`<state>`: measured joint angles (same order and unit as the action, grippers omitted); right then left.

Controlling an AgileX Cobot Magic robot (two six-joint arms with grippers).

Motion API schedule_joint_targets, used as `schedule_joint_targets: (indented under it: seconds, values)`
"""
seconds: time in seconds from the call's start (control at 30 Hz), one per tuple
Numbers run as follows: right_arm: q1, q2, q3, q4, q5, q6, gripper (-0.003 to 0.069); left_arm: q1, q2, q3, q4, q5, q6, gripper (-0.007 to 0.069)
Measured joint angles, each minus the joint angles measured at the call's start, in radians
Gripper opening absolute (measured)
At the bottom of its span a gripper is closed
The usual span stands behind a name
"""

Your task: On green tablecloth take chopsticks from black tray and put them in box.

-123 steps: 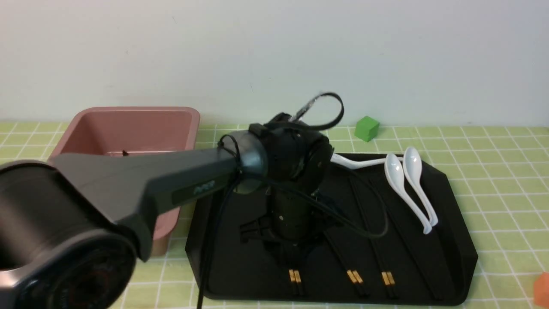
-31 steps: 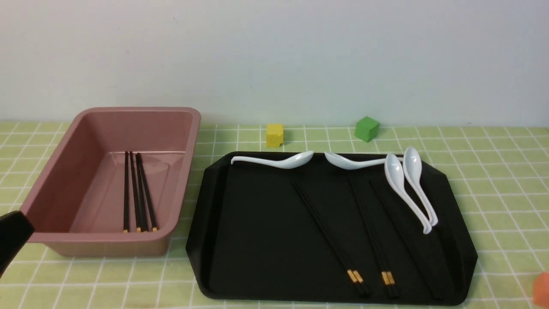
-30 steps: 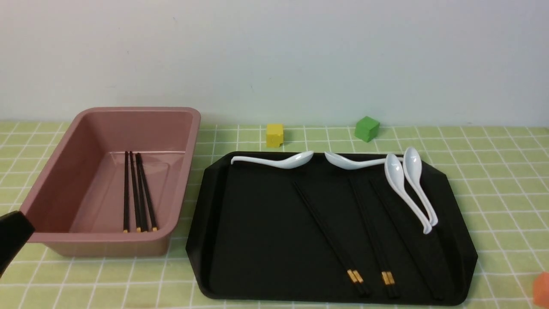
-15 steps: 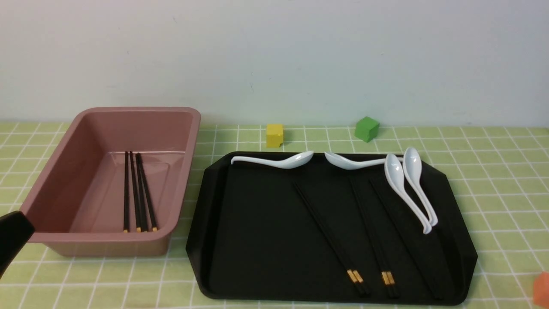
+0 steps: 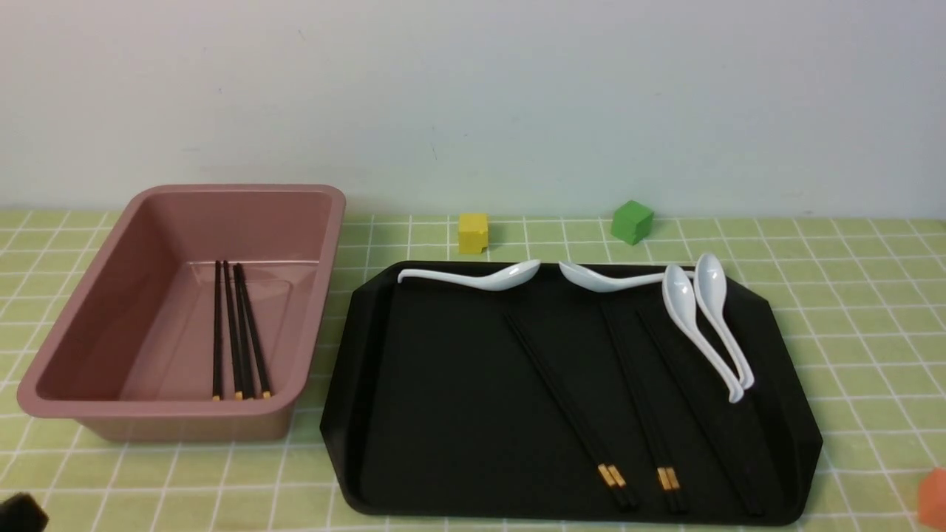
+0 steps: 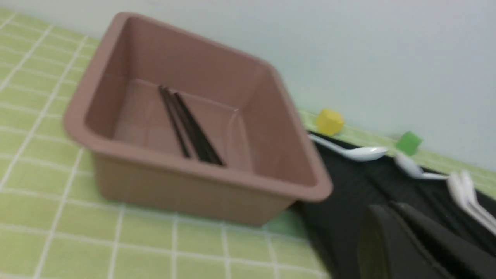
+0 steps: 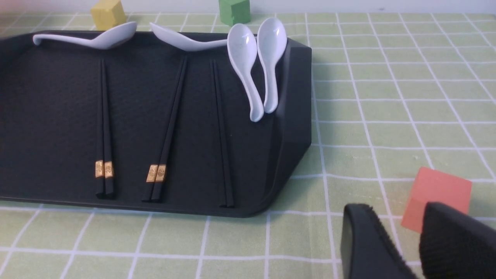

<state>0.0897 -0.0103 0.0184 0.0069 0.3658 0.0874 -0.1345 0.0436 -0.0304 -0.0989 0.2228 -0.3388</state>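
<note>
The pink box [image 5: 318, 222] stands at the left on the green tablecloth [image 5: 872, 332], with several black chopsticks [image 5: 236, 332] lying lengthwise inside it. To its right the black tray [image 5: 443, 414] carries two gold-banded chopstick pairs [image 5: 569, 403] [image 5: 643, 403] and further plain black sticks [image 5: 702, 414]. In the left wrist view my left gripper [image 6: 387, 207] is shut and empty, near the box's near left corner. My right gripper [image 7: 397, 211] is open and empty, over the cloth off the tray's right near corner.
Several white spoons [image 5: 695, 318] rest along the tray's far and right rim. A yellow cube [image 5: 473, 233] and a green cube [image 5: 632, 222] sit behind the tray. An orange cube [image 7: 438, 193] lies just beyond my right fingertips. A bit of my left arm [image 5: 18, 513] shows at the front left corner.
The left arm's black end has sunk from beside the box's near left corner toward the bottom left corner. Four seconds ago it was over the tray, whose leftmost pair is now gone.
</note>
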Motion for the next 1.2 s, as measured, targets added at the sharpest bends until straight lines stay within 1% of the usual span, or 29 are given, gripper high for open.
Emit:
schedule_joint_targets:
  seconds: [0.07,0.17,0.27,0.53,1.2]
  values:
    - [0.000,0.000,0.000,0.000,0.000,0.000,0.0240,0.026,-0.039,0.048,0.007,0.052,0.000,-0.0012]
    - [0.000,0.000,0.000,0.000,0.000,0.000,0.0240,0.031,-0.052,0.057,0.011,0.138,0.000,-0.0008]
    - [0.000,0.000,0.000,0.000,0.000,0.000,0.0240,0.032,-0.055,0.060,0.011,0.169,0.000,-0.0004]
    - [0.000,0.000,0.000,0.000,0.000,0.000,0.0240,-0.009,-0.056,0.060,0.015,0.170,0.000,0.0001]
    - [0.000,0.000,0.000,0.000,0.000,0.000,0.0240,-0.011,-0.056,0.060,0.016,0.170,0.000,0.0014]
